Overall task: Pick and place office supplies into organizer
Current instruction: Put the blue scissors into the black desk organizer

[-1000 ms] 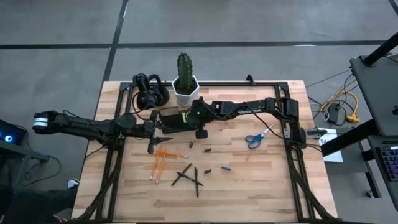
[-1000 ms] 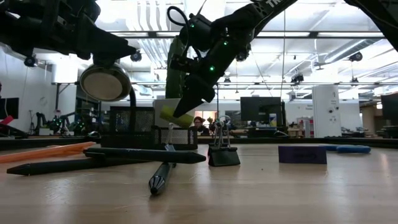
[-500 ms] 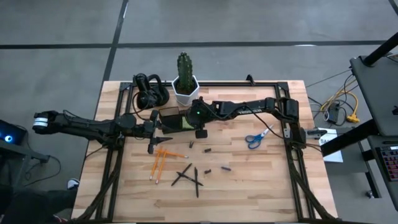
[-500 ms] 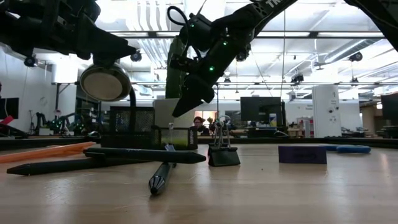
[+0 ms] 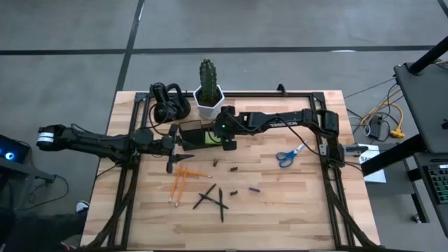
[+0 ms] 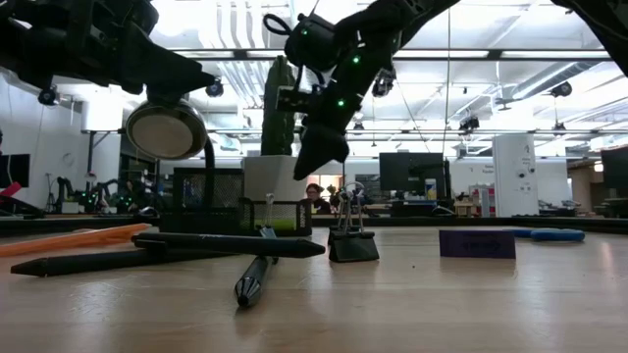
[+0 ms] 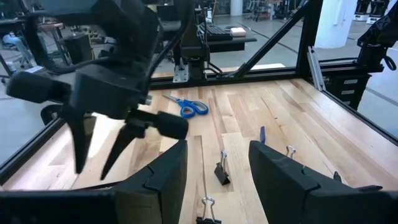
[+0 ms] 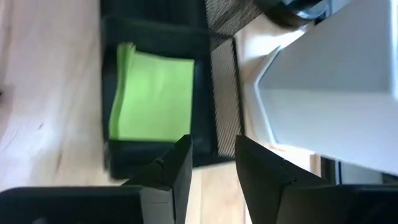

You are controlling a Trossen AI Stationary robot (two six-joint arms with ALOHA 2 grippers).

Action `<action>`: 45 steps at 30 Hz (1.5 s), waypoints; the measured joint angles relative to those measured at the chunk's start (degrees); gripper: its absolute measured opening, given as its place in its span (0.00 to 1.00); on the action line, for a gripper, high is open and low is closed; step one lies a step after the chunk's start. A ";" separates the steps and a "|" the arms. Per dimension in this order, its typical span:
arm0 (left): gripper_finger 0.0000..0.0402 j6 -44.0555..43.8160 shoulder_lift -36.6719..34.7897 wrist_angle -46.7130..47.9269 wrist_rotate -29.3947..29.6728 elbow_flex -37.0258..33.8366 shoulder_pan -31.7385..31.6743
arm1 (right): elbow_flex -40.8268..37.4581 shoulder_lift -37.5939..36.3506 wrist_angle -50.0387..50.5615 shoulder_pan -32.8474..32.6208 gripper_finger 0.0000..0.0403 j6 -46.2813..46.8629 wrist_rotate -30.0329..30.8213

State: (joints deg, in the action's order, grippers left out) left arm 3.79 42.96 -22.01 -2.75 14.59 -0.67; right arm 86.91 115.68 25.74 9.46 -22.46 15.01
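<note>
The dark mesh organizer (image 5: pixel 194 134) stands at the table's far middle, in front of the white cactus pot (image 5: pixel 208 102). The lime-green sticky-note pad (image 8: pixel 152 99) lies flat in its right compartment. My right gripper (image 5: pixel 225 144) hovers open just above and right of that compartment (image 6: pixel 319 157), touching nothing. My left gripper (image 5: pixel 176 147) waits open by the organizer's left side. Orange pencils (image 5: pixel 178 185), black pens (image 5: pixel 213 199), binder clips (image 5: pixel 232 168), a purple bit (image 5: pixel 254 189) and blue-handled scissors (image 5: pixel 288 154) lie flat on the wood.
A black looped gadget (image 5: pixel 168 105) sits left of the cactus pot. A black frame rail (image 5: pixel 329 150) runs around the table's edges. The loose items spread over the near middle; bare wood shows near the right edge and the near edge.
My right gripper has let go of the sticky-note pad, which dropped from its fingers into the organizer's right compartment and lies there. The gripper then rose and drew slightly toward the table's right.
</note>
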 joint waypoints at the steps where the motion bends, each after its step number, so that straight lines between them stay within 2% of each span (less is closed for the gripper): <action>1: 0.39 -0.01 0.00 0.02 0.01 0.00 0.00 | 0.00 -0.17 1.00 -0.19 0.27 -0.02 0.02; 12: 0.39 0.00 0.00 0.36 0.01 0.00 0.00 | -0.04 -7.93 12.91 -4.13 0.21 7.89 -0.07; 17: 0.39 0.00 0.00 0.42 0.00 0.00 0.00 | -1.48 -12.15 15.88 -7.24 0.19 8.57 -0.36; 31: 0.39 -0.04 0.00 0.25 0.01 0.00 0.00 | -15.49 -21.25 10.77 -15.71 0.18 10.97 -2.16; 40: 0.39 -0.02 0.00 0.18 0.03 0.00 0.00 | -23.59 -28.67 14.70 -17.44 0.18 22.01 -1.90; 45: 0.39 -0.02 0.00 0.16 0.08 0.00 0.00 | -30.14 -32.77 18.83 -17.49 0.18 22.21 -1.91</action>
State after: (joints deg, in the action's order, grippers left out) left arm 3.77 42.96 -21.85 -2.68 14.59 -0.67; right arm 56.77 82.92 44.57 -8.03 -0.25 13.09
